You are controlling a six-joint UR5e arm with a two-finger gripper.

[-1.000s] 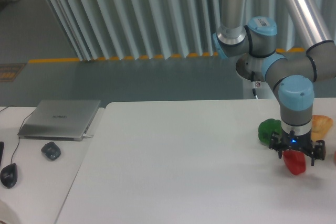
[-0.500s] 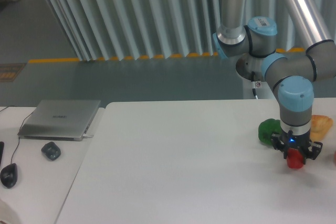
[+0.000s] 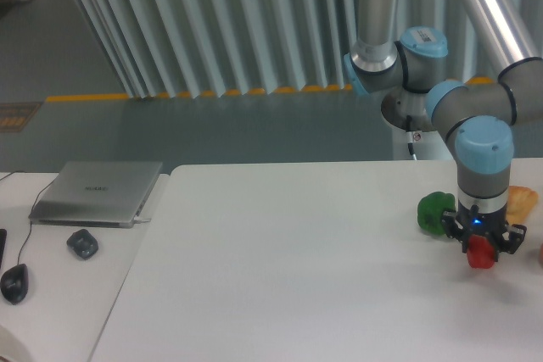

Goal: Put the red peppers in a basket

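Table (image 3: 280,269) white and wide beneath me, corrugated grey wall (image 3: 212,23) behind, laptop (image 3: 96,192) at far left. My gripper (image 3: 481,247) is clamped on the red pepper (image 3: 480,253), just beside the green pepper (image 3: 435,211).

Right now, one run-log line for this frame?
phase: grasp | gripper: shut on red pepper, at table right side | green pepper: just left of it | bread piece: behind | basket: not in view

Glossy red pepper (image 3: 480,253), matt white table (image 3: 297,269)
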